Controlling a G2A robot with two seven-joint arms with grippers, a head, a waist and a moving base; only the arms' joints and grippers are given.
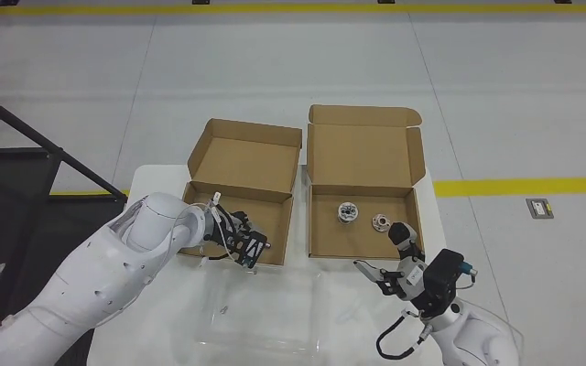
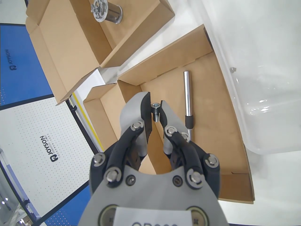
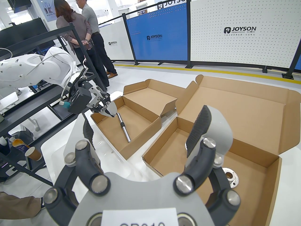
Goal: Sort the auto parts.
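Over the near corner of the left cardboard box [image 1: 275, 240] hangs my left gripper [image 2: 155, 112] [image 1: 252, 249] [image 3: 110, 113], shut on a small silver bolt [image 2: 155, 112]. A chrome rod with a black sleeve [image 2: 188, 95] [image 3: 124, 128] lies on that box's floor beside the gripper. The right cardboard box [image 1: 362, 240] [image 3: 258, 128] holds a finned round metal part [image 1: 347, 212] [image 2: 104, 12] and a flanged metal part [image 1: 380, 221] [image 3: 231, 177]. My right gripper [image 3: 145, 137] [image 1: 385, 261] is open with nothing in it, at the near right corner of that box.
A clear plastic bin [image 1: 275, 316] [image 2: 258, 59] sits on the white table [image 1: 156, 183] in front of the boxes. Both box lids [image 1: 364, 146] stand open at the back. A dark rack [image 3: 47, 109] stands left of the table.
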